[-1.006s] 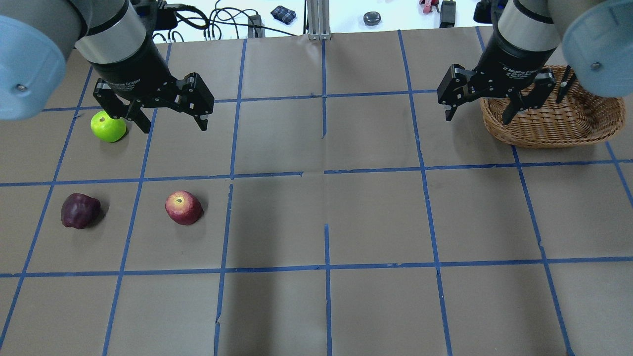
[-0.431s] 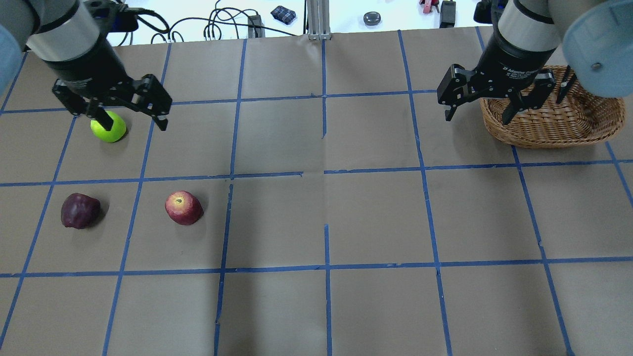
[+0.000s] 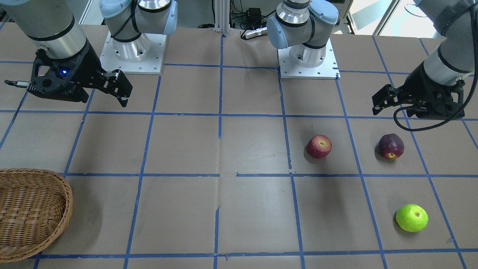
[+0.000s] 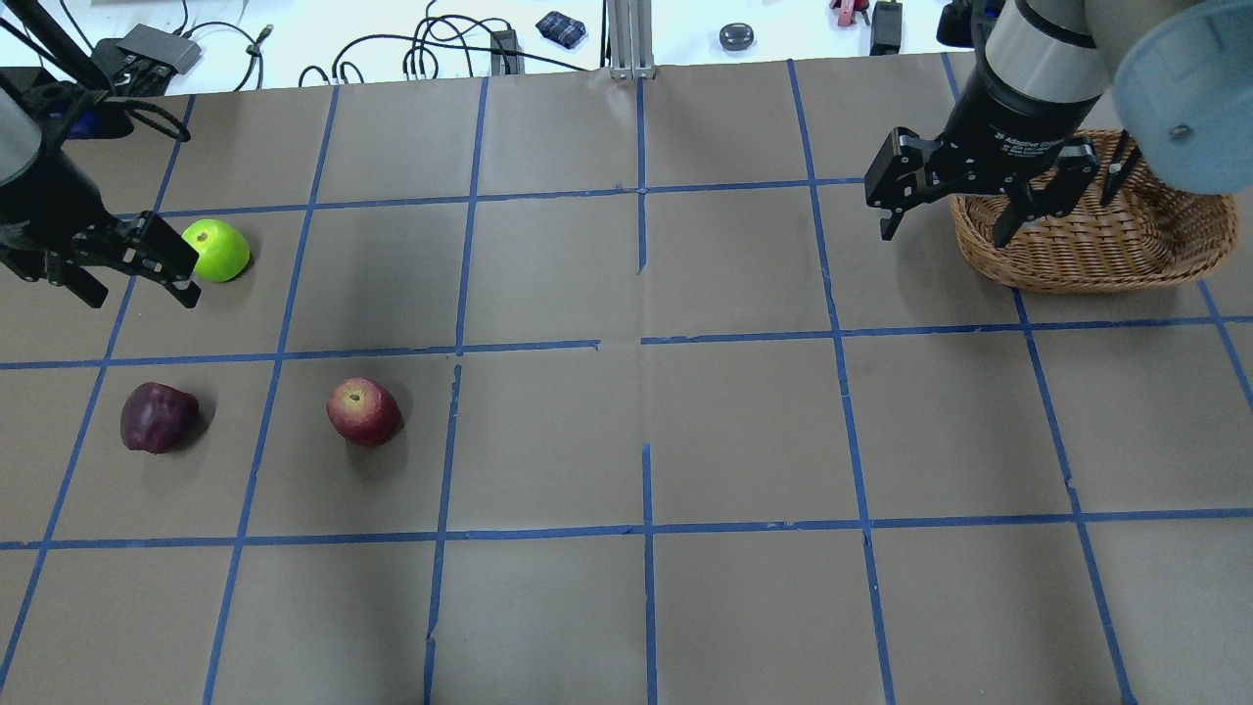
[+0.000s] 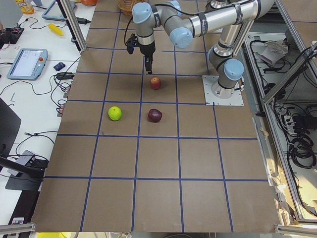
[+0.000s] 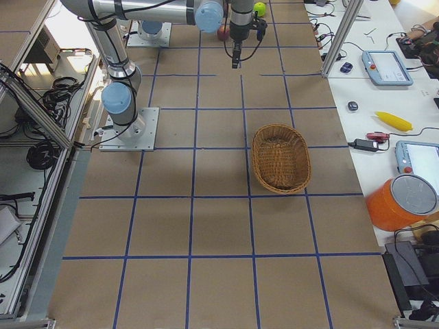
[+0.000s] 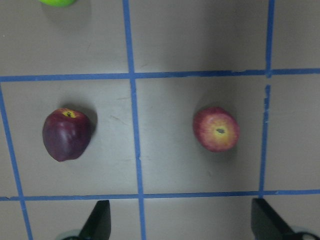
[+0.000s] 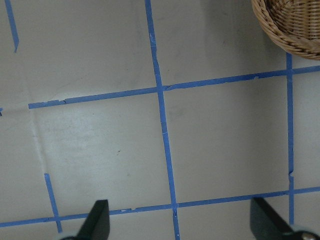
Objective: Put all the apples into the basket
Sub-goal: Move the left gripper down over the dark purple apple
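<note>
– Brown paper gridded with blue tape lies under everything. Where are the apples?

– Seen from overhead, all three sit on the paper and none is in the basket, which stands well apart at two o'clock. The green apple is at ten o'clock and the maroon apple at nine. The red apple is near the maroon one, at its three o'clock.

– And the grippers?

– The left gripper hangs above the paper at the green apple's nine o'clock, fingers spread wide with nothing between them. Its wrist view looks down on the maroon and red apples. The right gripper is likewise spread and empty, at the basket's nine o'clock rim.

– Which step, then?

– The approach to the first pick, I'd judge. I can't tell which apple it's aiming for.

– Next?

– Centre the spread fingers over one apple, descend until they straddle it, then close. A one-sided nudge could set the round fruit rolling.
</note>
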`<state>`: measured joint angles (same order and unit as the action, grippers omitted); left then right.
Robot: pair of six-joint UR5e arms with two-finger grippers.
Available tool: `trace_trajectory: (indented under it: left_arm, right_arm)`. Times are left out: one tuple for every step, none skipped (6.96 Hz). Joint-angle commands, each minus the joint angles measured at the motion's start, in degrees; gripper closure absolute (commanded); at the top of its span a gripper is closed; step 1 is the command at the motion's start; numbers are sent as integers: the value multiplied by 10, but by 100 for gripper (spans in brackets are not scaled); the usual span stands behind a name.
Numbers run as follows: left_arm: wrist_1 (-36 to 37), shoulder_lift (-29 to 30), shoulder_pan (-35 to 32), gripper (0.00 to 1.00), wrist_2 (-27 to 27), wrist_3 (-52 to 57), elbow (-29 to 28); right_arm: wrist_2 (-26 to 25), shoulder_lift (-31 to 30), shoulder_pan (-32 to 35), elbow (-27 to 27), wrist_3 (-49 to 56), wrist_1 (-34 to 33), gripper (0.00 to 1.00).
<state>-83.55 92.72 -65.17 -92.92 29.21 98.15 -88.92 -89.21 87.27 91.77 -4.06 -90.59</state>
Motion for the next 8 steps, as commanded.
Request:
trace_trajectory:
  left_arm:
    - [182, 49, 54, 0, -8, 171, 87]
    - [247, 74, 62, 0, -8, 230, 111]
    - [261, 96, 79, 0, -6, 289, 116]
    - [263, 120, 90, 0, -7, 304, 121]
    - [262, 138, 91, 0, -15, 309, 124]
    - [262, 152, 93, 0, -51, 320, 124]
    - [262, 166, 94, 0, -54, 322, 123]
    - [267, 181, 94, 0, -58, 322, 123]
  right_arm:
    - [-5, 0, 0, 2, -1, 1, 0]
    - [1, 0, 0, 0, -1, 0, 0]
    - [2, 3, 0, 0, -5, 0, 0]
    - [0, 0, 0, 1, -6, 1, 0]
    - [-1, 4, 0, 2, -2, 1, 0]
    - [2, 4, 0, -1, -8, 0, 0]
    - [2, 4, 0, -1, -9, 0, 0]
    - [-3, 4, 0, 1, -1, 0, 0]
